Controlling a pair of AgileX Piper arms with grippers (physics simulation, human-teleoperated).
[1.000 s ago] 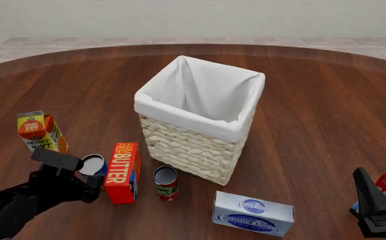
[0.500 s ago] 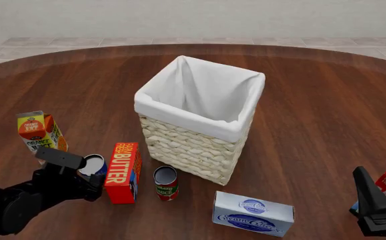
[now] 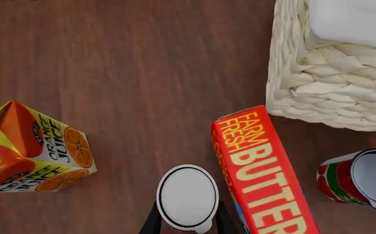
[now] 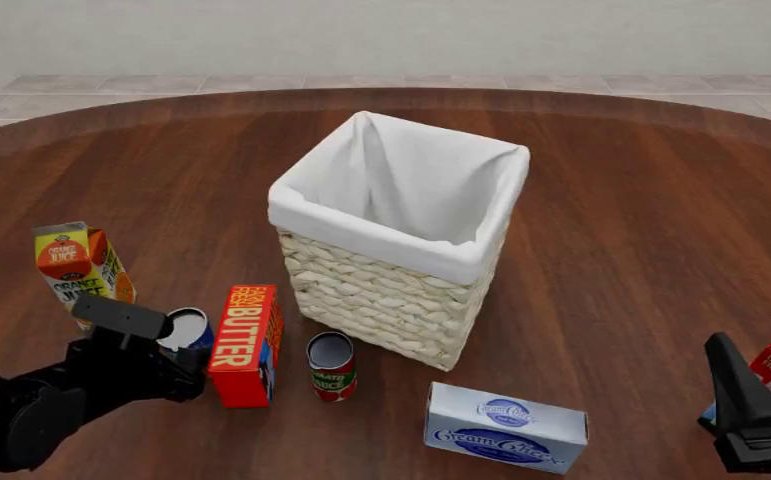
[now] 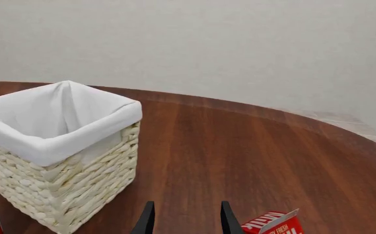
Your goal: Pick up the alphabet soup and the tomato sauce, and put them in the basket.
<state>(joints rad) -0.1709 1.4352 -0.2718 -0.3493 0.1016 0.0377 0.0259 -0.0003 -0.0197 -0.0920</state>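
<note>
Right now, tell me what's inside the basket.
Only the white cloth lining shows inside the basket; no can is visible there. Its floor is hidden by the near wall. The alphabet soup and tomato sauce stand outside on the table.

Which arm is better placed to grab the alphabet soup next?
Left. The left gripper has its fingers on either side of the alphabet soup, beside the butter box. The right gripper is open over bare table, far from both cans.

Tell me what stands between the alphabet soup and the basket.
The butter box lies on its side right beside the alphabet soup, between it and the basket. The left gripper straddles the can, so lifting it above the box should clear the way.
</note>
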